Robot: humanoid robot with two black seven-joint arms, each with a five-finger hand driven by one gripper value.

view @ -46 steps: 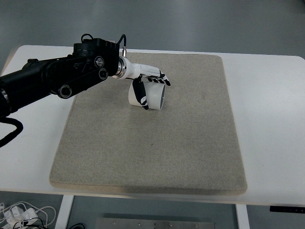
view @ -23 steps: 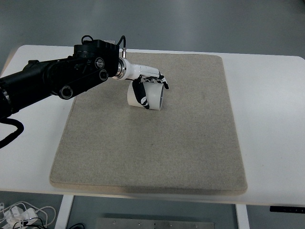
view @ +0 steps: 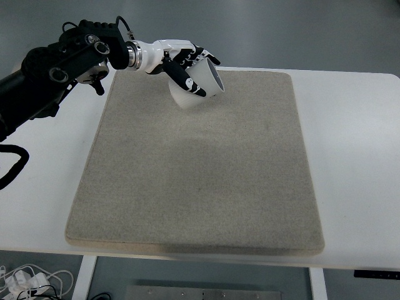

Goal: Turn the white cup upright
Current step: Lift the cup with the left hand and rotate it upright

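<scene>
The white cup (view: 199, 87) is held in the air above the far part of the grey mat (view: 200, 169), tilted with its open mouth facing up and to the right. My left hand (view: 187, 65) is shut on the cup, with black-tipped fingers wrapped over its side and rim. The black left arm (view: 59, 62) comes in from the upper left. The right arm does not show.
The grey mat lies on a white table (view: 356, 156). White cables (view: 31, 281) lie on the floor at the lower left, below the table's front edge.
The left hand has lifted the cup off the mat and carried it up and away. The cup has turned from lying on its side toward mouth-up.
</scene>
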